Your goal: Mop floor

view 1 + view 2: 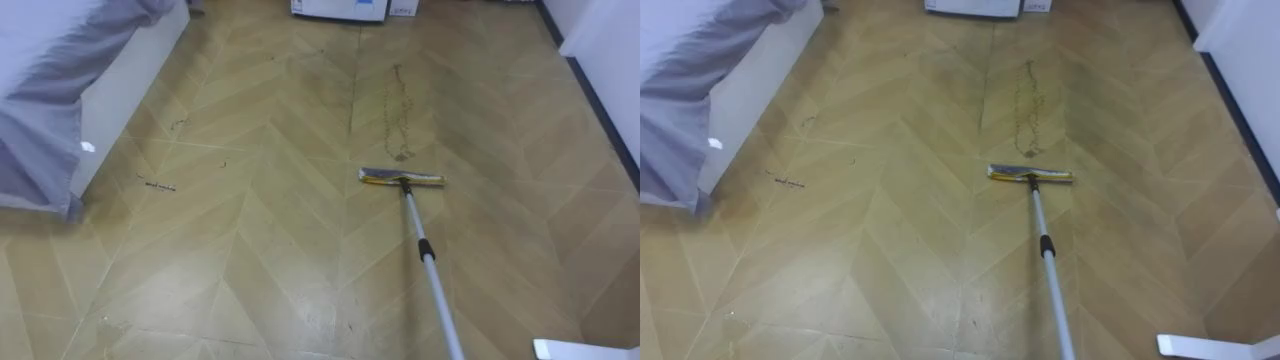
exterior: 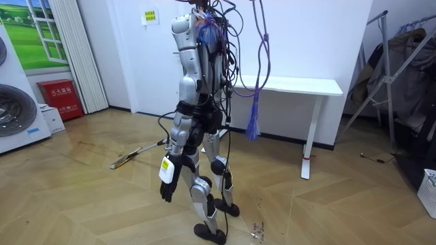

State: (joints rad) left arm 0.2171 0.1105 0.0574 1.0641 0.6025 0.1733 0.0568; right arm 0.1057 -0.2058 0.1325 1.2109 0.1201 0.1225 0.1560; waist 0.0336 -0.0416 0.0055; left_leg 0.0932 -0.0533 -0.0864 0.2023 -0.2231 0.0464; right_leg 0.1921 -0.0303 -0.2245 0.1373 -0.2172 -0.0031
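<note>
Flat yellow-trimmed mop head [image 1: 401,178] on tan herringbone wood floor [image 1: 250,250], silver pole [image 1: 428,262] running back lower right; grip on it cannot tell. Wavy dirt trail [image 1: 396,115] just beyond mop head, dark specks [image 1: 157,184] well left of it: likely early, most mopping left. Left hand [image 2: 167,187] hangs relaxed, empty.
</note>
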